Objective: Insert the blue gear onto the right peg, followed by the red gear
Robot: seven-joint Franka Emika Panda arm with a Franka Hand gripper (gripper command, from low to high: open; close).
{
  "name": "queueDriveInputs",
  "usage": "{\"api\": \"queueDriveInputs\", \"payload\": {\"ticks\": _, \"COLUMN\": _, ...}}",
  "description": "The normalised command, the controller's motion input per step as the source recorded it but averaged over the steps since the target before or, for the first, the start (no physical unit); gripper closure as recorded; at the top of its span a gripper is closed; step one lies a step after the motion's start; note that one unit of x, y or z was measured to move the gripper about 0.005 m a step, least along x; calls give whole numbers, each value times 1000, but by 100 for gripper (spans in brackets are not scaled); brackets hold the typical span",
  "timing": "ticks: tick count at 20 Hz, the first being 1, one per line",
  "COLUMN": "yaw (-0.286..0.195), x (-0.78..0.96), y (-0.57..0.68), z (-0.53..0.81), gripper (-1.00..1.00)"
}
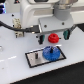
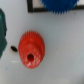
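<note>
The blue gear (image 1: 50, 53) lies flat on the end of the white black-bordered plate (image 1: 34, 60) towards the exterior view's right. The right peg sticks up through that gear's centre hole. The red gear (image 1: 51, 37) rests on the white table just behind the plate. In the wrist view the red gear (image 2: 31, 49) fills the middle, hub hole facing the camera, with the blue gear's edge (image 2: 60, 4) and the plate's border (image 2: 37, 8) beyond it. My gripper (image 1: 48, 31) hangs right above the red gear. Its fingers show on either side of the red gear.
A dark green finger pad of my gripper hangs at the exterior view's right of the red gear, and a dark green shape (image 2: 1, 25) shows at the wrist picture's edge. Black cables (image 1: 17, 31) run under the arm.
</note>
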Motion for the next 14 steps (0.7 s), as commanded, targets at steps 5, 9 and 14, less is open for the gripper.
{"api": "queueDriveInputs", "payload": {"ticks": 5, "yaw": 0, "x": -523, "y": 271, "z": -83, "gripper": -100}}
{"api": "queueDriveInputs", "payload": {"ticks": 9, "yaw": 0, "x": -378, "y": 219, "z": -192, "gripper": -100}}
{"api": "queueDriveInputs", "payload": {"ticks": 14, "yaw": 0, "x": -304, "y": 89, "z": -309, "gripper": -100}}
